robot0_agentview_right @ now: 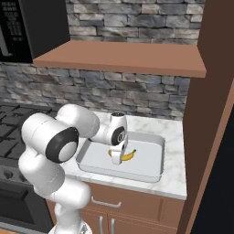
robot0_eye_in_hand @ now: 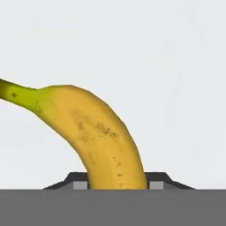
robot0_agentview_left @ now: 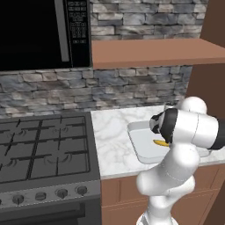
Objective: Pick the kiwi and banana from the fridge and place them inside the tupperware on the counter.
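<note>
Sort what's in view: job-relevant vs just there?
Job:
- small curved yellow banana, between the gripper fingers, over the tray
- shallow pale grey-white rectangular tupperware
- white marble-patterned counter

Just there:
- black gas stove top
- black microwave
- brown wooden shelf

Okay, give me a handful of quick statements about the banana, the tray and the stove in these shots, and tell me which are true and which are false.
1. The banana is inside the tupperware. True.
2. The tupperware sits on the stove. False: it sits on the counter, right of the stove.
3. The gripper is down in the tupperware at the banana. True.
4. The banana is green. False: it is yellow.
5. A wooden shelf hangs above the counter. True.
</note>
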### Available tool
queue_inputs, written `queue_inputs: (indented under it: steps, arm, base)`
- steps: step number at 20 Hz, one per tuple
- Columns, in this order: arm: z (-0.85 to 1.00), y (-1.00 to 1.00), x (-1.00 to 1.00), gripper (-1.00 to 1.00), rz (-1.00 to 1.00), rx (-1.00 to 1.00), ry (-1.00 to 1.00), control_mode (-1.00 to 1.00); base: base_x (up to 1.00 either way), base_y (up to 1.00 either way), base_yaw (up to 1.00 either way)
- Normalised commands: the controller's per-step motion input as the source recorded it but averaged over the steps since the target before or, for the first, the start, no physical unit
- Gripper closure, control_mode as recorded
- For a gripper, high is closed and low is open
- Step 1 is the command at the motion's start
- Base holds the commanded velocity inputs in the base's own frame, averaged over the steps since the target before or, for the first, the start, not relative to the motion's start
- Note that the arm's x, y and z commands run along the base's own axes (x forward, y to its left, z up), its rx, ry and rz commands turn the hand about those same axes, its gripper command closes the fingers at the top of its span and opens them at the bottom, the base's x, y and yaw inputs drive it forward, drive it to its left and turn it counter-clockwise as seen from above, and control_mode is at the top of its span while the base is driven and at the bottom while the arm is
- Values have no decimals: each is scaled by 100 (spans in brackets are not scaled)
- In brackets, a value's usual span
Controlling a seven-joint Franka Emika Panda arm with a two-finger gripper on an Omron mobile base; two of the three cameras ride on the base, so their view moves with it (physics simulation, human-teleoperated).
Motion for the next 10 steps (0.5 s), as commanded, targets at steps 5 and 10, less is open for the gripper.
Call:
queue_inputs:
  steps: [5,10]
  arm:
    - [17,0,-27,-100,0,0,-20,-100]
    - [65,0,-39,-100,0,0,-24,-100]
  base:
    - [0,0,0]
    - [0,0,0]
